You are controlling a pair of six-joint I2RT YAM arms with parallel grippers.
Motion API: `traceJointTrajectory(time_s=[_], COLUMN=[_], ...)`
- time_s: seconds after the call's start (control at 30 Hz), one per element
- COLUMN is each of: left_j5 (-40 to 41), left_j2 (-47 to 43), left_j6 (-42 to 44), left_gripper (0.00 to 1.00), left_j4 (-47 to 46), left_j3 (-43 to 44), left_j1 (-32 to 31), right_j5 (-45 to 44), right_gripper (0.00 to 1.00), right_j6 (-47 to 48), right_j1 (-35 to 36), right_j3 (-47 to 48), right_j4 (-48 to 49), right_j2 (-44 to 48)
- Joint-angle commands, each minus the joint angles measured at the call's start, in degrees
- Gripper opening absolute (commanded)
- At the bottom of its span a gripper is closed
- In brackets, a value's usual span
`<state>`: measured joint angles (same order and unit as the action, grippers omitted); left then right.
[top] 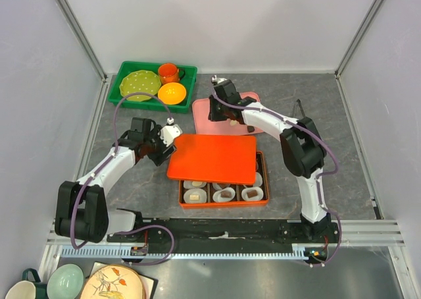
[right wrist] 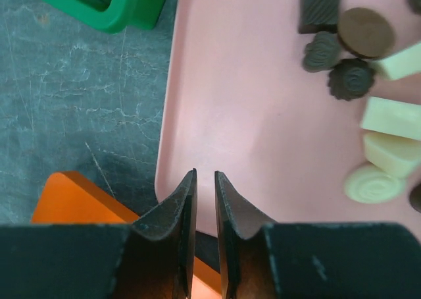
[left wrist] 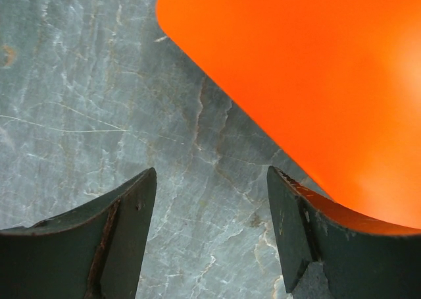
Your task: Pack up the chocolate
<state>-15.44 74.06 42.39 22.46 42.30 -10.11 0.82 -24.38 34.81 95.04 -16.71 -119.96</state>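
The chocolate lies loose on the pink tray (right wrist: 250,101): dark pieces (right wrist: 320,9) and cream pieces (right wrist: 393,118) at its right side. More pieces sit in white paper cups (top: 224,193) in the front row of the orange box (top: 223,203). The orange lid (top: 212,155) lies flat over the rest of the box. My left gripper (left wrist: 212,200) is open and empty over bare table, beside the lid's corner (left wrist: 309,68). My right gripper (right wrist: 205,177) is almost shut with a narrow gap, empty, over the pink tray's near left part (top: 207,118).
A green tray (top: 154,81) at the back left holds a green plate, an orange mug (top: 170,71) and an orange bowl (top: 172,93). Its corner shows in the right wrist view (right wrist: 112,6). Cups and a plate (top: 108,282) sit below the rail.
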Motion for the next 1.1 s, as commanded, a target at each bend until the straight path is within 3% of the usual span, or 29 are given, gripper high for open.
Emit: traceJointTrajectory(time_s=[0.0, 0.5, 1.07], left_j5=[-2.7, -5.7, -6.4], left_j2=[-1.2, -4.5, -7.0], left_j6=[-0.4, -1.3, -0.9], left_gripper=[0.75, 0.74, 0.74], left_j4=[0.1, 3.6, 5.5], left_j3=[-0.6, -0.8, -2.0], left_j1=[-0.4, -2.8, -3.6], right_j5=[5.7, 11.4, 13.5], right_gripper=[0.23, 0.21, 0.17], right_j6=[0.7, 2.1, 2.6], right_j1=[-0.2, 3.4, 3.6], right_j3=[6.6, 12.0, 0.8], right_j4=[-2.6, -6.2, -3.9], right_j2=[-3.2, -10.1, -4.1])
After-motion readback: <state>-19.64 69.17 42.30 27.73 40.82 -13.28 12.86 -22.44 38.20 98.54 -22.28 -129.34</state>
